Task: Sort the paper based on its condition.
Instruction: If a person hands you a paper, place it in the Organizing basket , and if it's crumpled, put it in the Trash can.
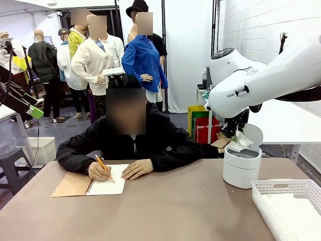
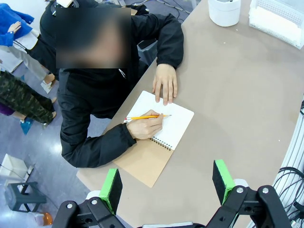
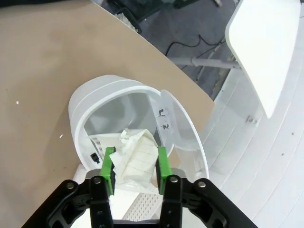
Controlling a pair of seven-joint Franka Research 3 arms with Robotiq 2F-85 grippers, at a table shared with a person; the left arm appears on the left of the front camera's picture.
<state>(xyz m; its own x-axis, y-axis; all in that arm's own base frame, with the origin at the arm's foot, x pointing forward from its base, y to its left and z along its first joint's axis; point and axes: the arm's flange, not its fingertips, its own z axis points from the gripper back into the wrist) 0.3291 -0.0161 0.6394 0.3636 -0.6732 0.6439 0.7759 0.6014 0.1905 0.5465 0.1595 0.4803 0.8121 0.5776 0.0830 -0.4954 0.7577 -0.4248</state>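
Now: one paper wad point(image 3: 137, 151) pinched between right gripper point(image 3: 135, 159) pads, over one white bin point(image 3: 78, 114). Left gripper point(image 2: 166, 172) wide, empty. Elsewhere on table — one basket point(image 1: 281, 184), one notebook point(image 1: 113, 188), one pencil point(image 1: 102, 163).

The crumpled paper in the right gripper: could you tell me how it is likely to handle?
The crumpled paper looks light and soft: its jagged folds would probably give under the pads. Being lumpy, not round, it likely won't roll, and should drop straight into the open bin below.
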